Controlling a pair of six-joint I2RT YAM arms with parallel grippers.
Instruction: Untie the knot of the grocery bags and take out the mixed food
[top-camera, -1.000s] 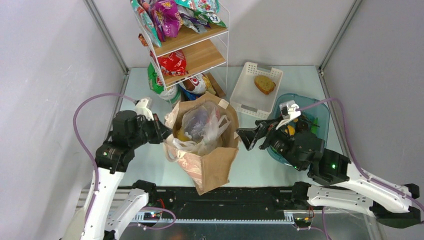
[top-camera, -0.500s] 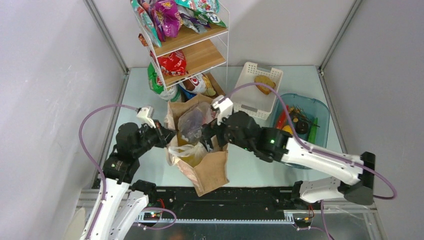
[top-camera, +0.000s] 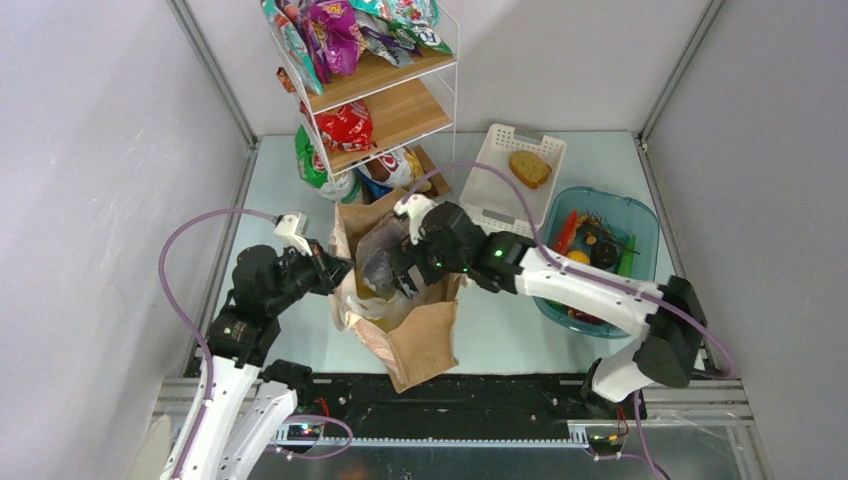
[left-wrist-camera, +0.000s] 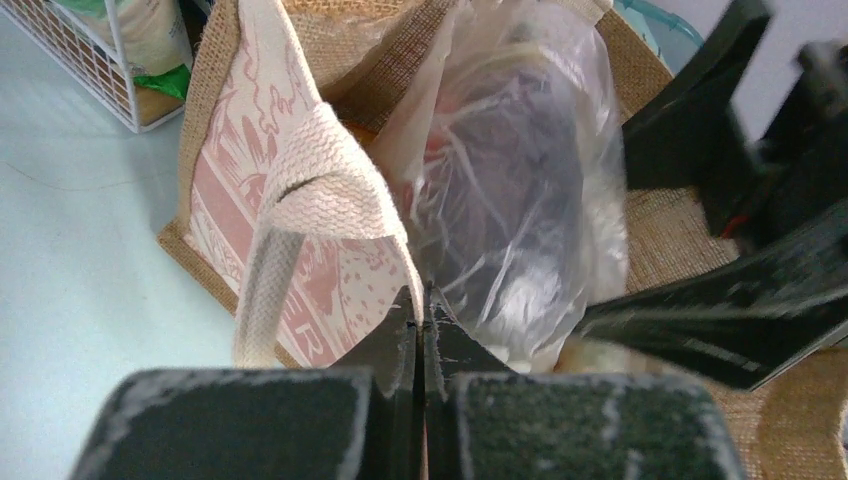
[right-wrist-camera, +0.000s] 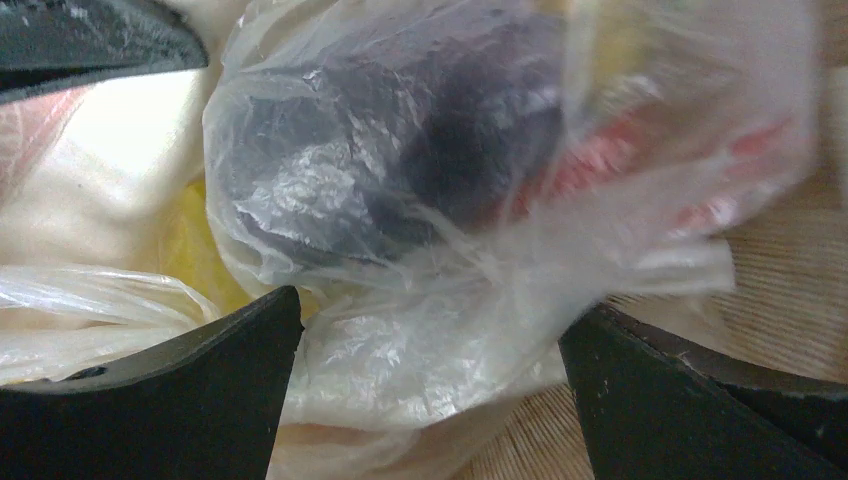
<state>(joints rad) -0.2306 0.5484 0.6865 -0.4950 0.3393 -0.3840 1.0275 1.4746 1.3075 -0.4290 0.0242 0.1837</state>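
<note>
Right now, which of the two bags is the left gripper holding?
The brown bag: the left gripper is shut on its rim. The plastic bag sits inside it, below the open right gripper.

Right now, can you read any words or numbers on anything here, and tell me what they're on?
No whole word here is clear enough to quote.
snack packets on the wire shelf: bright printing, too small to read.
red packet: white marks, too blurred.
brown bag: a pink drawing, and a letter "R" I can make out.
plastic bag: no print readable.
</note>
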